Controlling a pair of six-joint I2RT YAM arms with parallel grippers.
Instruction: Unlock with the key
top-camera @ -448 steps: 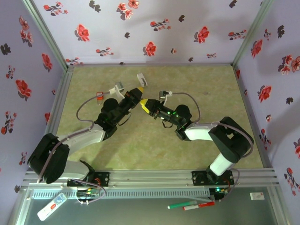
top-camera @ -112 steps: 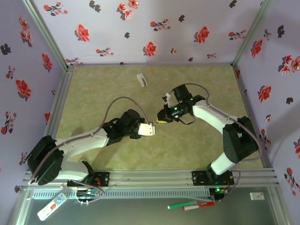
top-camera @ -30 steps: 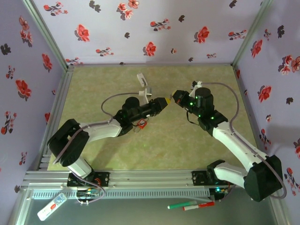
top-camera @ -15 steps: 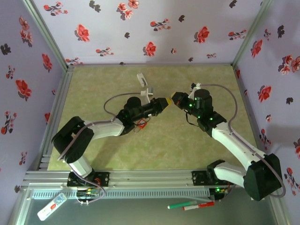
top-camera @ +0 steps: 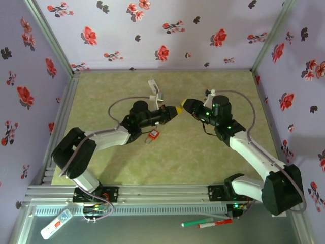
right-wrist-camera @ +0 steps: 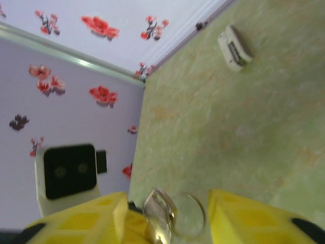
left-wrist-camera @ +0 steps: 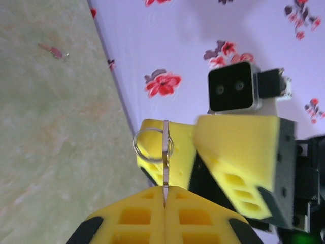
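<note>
Yellow pads of L gripper [left-wrist-camera: 163, 195] pressed shut on key [left-wrist-camera: 165, 162], blade edge-on, sticking out past tips; wire ring [left-wrist-camera: 135, 144] through far end. R gripper [right-wrist-camera: 167, 218] nose-to-nose w/ L, jaws parted, one finger either side of key & ring, not clamping. Red padlock [top-camera: 154, 134] flat on green mat [top-camera: 101, 91], back from L jaws beside L wrist, apart from both grippers. White block [top-camera: 155, 86] on mat farther out, beyond L jaws, well apart.
</note>
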